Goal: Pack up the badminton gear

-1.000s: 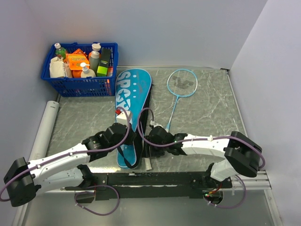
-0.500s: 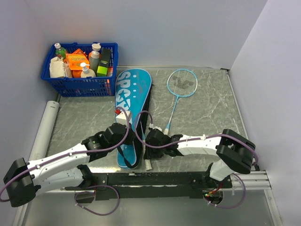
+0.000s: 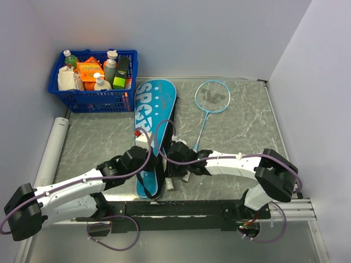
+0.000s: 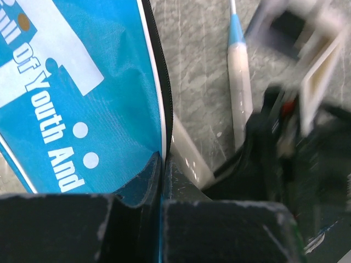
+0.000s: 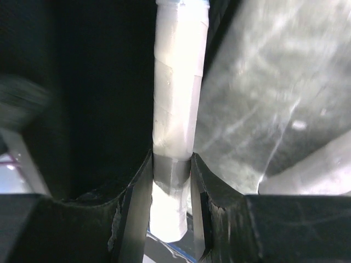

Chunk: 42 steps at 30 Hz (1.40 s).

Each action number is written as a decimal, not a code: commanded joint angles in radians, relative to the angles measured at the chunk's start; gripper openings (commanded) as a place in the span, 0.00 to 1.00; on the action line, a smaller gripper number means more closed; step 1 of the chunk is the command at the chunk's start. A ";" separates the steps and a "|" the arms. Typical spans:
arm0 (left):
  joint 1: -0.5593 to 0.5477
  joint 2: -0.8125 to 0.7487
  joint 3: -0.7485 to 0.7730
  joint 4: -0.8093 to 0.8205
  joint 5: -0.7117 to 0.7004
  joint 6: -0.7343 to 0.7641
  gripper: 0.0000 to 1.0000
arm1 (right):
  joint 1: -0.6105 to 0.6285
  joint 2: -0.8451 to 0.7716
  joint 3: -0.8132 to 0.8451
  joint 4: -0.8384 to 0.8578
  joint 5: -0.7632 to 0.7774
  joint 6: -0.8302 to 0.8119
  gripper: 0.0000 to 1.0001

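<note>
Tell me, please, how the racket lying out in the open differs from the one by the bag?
The open racket lies on the table, its handle partly hidden under the right gripper but in no gripper. The other racket shows only its handle beside the bag, clamped in the right gripper. Both have whitish handles.

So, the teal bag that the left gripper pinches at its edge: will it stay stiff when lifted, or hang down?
Probably floppy: the teal bag looks like thin printed cloth with a zipper, so lifted by the left gripper at one edge it would likely sag. It seems light; a push may wrinkle it rather than slide it.
</note>
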 commanded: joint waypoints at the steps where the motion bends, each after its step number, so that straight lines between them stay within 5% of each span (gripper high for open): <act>1: -0.013 -0.024 -0.030 0.090 0.060 -0.034 0.01 | -0.050 0.008 0.083 0.043 -0.001 -0.053 0.06; 33: -0.031 -0.133 -0.152 0.121 0.069 -0.110 0.01 | -0.145 0.175 0.141 0.529 -0.189 0.085 0.02; 42: -0.033 -0.162 -0.166 0.116 0.052 -0.113 0.01 | -0.147 0.212 0.101 0.580 -0.207 0.085 0.45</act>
